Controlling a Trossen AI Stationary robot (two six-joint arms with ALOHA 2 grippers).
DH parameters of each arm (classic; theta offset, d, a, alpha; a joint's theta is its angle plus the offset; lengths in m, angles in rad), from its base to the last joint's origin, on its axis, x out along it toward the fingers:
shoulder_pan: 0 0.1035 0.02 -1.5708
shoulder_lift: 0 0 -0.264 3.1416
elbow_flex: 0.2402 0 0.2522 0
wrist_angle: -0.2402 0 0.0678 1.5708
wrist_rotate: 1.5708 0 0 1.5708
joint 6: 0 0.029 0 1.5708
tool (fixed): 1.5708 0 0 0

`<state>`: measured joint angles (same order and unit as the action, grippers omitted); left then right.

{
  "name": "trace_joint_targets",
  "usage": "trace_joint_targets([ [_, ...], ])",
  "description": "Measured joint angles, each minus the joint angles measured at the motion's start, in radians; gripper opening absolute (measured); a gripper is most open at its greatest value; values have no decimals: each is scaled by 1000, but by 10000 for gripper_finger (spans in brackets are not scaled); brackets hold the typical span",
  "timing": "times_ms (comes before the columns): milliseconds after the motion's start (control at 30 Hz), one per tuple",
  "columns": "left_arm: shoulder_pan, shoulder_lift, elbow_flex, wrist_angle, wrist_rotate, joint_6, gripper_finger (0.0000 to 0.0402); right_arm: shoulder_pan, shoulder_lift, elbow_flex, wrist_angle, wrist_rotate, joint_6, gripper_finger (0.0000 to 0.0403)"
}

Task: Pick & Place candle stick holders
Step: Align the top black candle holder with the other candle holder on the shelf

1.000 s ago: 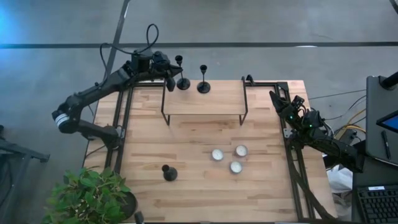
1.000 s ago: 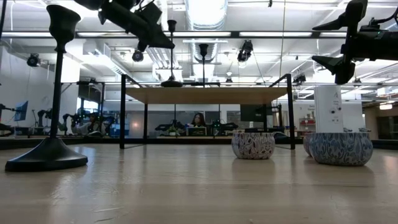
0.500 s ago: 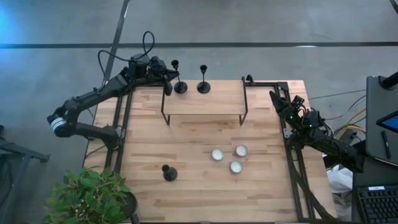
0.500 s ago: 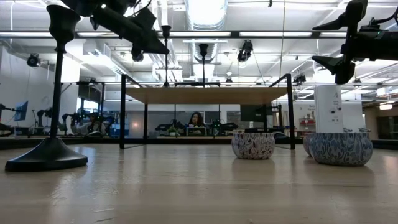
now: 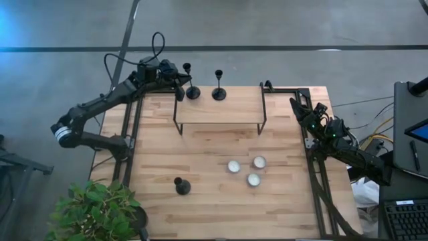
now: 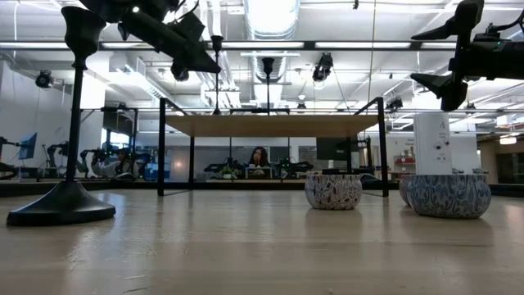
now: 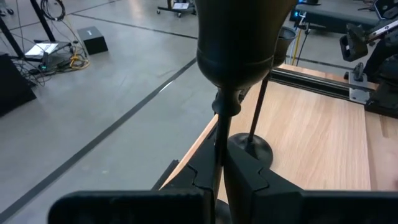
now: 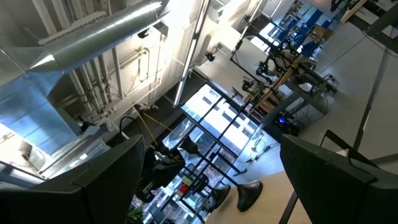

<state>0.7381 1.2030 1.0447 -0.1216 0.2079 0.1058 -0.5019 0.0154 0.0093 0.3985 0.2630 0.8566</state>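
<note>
You have 2 candlesticks up on the shelf (image 5: 221, 110): one (image 5: 219, 85) set down, the other (image 5: 192, 84) pinched at its stem by your left gripper (image 5: 179, 82). The 3rd (image 5: 181, 185) waits on the table; your right gripper (image 5: 299, 107) hangs spread.

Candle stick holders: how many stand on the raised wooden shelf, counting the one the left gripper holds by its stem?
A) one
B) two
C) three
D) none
B: on the shelf, one holder stands free, the left gripper is shut on another, and the third stands on the table.
</note>
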Motion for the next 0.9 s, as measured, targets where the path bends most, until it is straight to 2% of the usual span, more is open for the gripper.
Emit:
trace_joint_targets([
  [467,0,65,73,-54,13,6,18,0,0,0,0,0,0,366],
  [900,0,93,65,-54,38,28,18,0,0,0,0,0,0,366],
])
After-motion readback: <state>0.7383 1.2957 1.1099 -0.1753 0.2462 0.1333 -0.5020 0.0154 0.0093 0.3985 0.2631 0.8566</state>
